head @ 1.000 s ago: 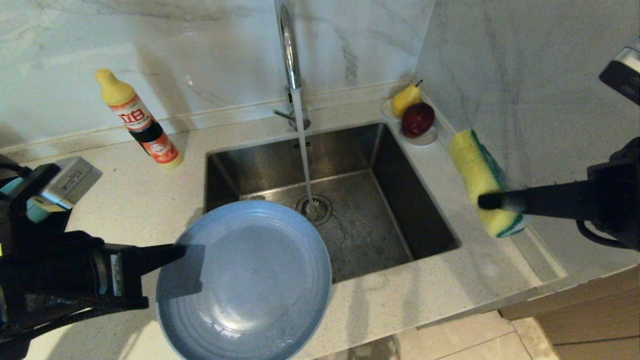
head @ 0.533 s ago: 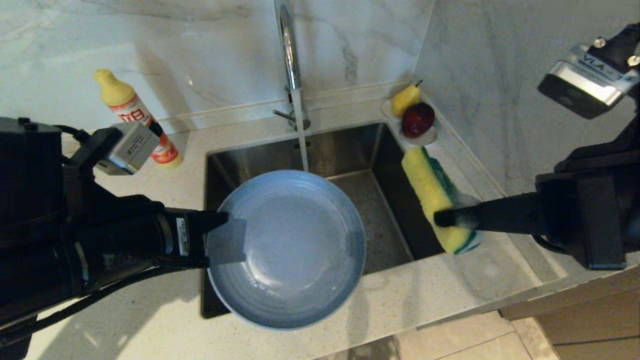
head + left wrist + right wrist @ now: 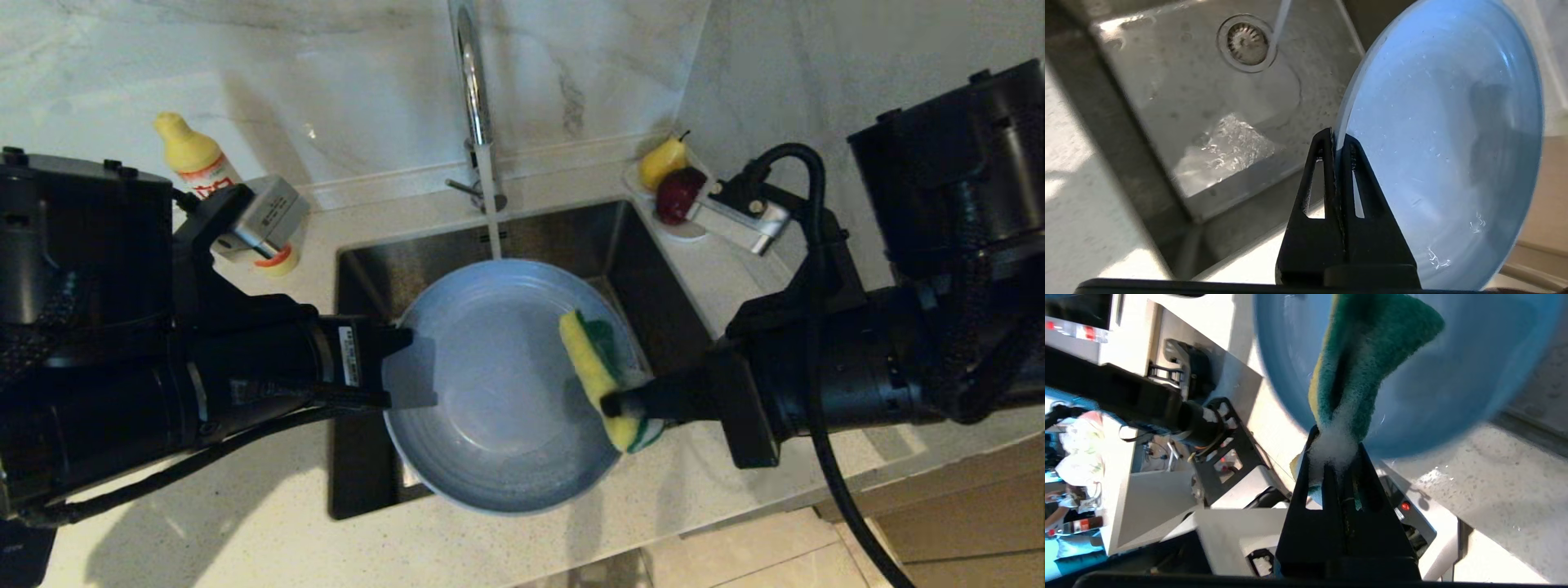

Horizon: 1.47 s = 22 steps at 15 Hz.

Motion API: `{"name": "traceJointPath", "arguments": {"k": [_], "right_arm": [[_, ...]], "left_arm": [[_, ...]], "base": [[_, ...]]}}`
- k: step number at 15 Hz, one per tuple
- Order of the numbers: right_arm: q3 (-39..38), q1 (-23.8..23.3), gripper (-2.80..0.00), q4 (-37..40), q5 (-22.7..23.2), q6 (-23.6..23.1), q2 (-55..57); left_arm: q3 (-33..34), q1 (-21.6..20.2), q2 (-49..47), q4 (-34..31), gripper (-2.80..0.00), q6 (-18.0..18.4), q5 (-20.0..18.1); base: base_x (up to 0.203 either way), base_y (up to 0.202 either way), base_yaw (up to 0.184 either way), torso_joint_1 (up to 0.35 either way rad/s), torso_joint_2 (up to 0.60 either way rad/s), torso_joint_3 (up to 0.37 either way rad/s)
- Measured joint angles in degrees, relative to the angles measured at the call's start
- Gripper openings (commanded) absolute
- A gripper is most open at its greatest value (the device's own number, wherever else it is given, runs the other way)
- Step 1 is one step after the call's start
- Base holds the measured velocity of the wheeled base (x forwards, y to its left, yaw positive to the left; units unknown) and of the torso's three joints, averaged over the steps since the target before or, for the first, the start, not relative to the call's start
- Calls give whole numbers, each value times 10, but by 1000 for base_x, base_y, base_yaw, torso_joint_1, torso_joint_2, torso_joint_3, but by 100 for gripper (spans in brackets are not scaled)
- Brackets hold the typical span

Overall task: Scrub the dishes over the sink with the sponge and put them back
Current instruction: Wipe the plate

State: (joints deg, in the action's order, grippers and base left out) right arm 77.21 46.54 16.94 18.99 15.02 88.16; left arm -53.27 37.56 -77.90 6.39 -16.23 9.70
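Black plastic fingers of the right gripper (image 3: 611, 403) pinch the soft yellow-and-green sponge (image 3: 594, 367), lathered where they squeeze it, against the plate (image 3: 490, 384) at its three o'clock edge. At nine o'clock the left gripper (image 3: 408, 367) is clamped flat on the rim, holding the smooth, shallow blue-grey plate over the brushed steel sink (image 3: 653, 310), with tap (image 3: 469, 82) water falling at twelve o'clock. Scrubbing looks about to begin; next the sponge needs pressing and sweeping across the wet face.

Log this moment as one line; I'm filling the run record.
left gripper: shut on plate rim | right gripper: shut on sponge, at plate | over sink | tap running
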Motion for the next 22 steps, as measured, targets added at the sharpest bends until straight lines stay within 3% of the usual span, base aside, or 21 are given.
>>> {"name": "traceJointPath", "arguments": {"k": [4, 8, 13, 22], "right_arm": [[50, 6, -280, 1, -33, 5, 56], [101, 6, -280, 10, -69, 8, 103], [160, 9, -280, 51, -78, 8, 135], [200, 71, -280, 90, -108, 7, 161]], "left_arm": [[-3, 7, -14, 55, -280, 0, 2], [5, 11, -19, 57, -280, -2, -1], [13, 27, -20, 58, -280, -3, -2], [3, 36, -25, 97, -280, -6, 5]], "base": [[0, 0, 0, 0, 0, 0], [0, 0, 0, 0, 0, 0], [0, 0, 0, 0, 0, 0], [0, 0, 0, 0, 0, 0]]}}
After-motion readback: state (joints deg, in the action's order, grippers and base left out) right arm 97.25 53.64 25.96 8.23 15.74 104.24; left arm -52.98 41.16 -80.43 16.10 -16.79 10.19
